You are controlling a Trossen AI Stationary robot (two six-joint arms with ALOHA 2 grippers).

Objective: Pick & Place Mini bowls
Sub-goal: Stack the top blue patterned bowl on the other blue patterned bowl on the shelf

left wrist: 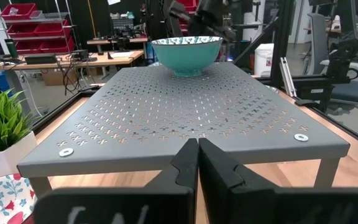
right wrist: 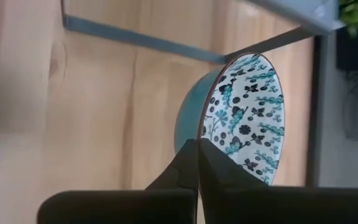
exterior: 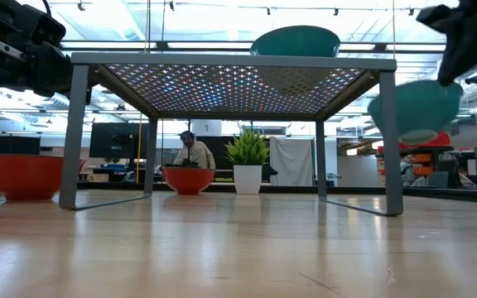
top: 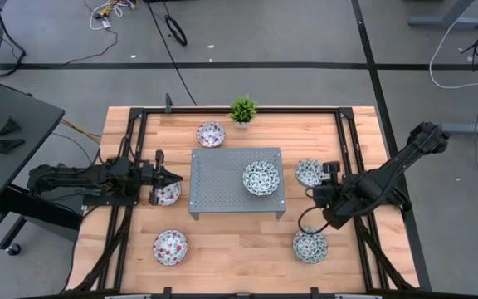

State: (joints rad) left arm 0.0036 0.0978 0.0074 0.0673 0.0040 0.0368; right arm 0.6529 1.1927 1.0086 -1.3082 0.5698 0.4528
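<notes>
A grey perforated stand (top: pixel 222 178) sits mid-table with one blue-green mini bowl (top: pixel 260 178) resting on its top. My right gripper (top: pixel 322 177) is shut on a second blue-green mini bowl (top: pixel 309 172) just right of the stand, and this bowl hangs in the air (exterior: pixel 412 108). A third blue-green bowl (top: pixel 310 246) sits on the table at the near right. Red-spotted bowls sit at the far side (top: pixel 211 134), left of the stand (top: pixel 167 195) and at the near left (top: pixel 170 247). My left gripper (top: pixel 177 176) waits shut and level at the stand's left edge. My right gripper pinches the bowl's rim (right wrist: pixel 207 127) on the side toward the arm, one finger against the patterned inside and one against the teal outside. The fingers slant down from the table's right. The bowl is lifted clear of the table, slightly tilted, below the fingers.
A small green potted plant (top: pixel 243 109) stands at the table's far edge behind the stand. The stand's legs (exterior: pixel 392 141) rise close to the held bowl. Black rails (top: pixel 351 141) run along both sides of the table. A person (exterior: pixel 194 151) sits in the room beyond.
</notes>
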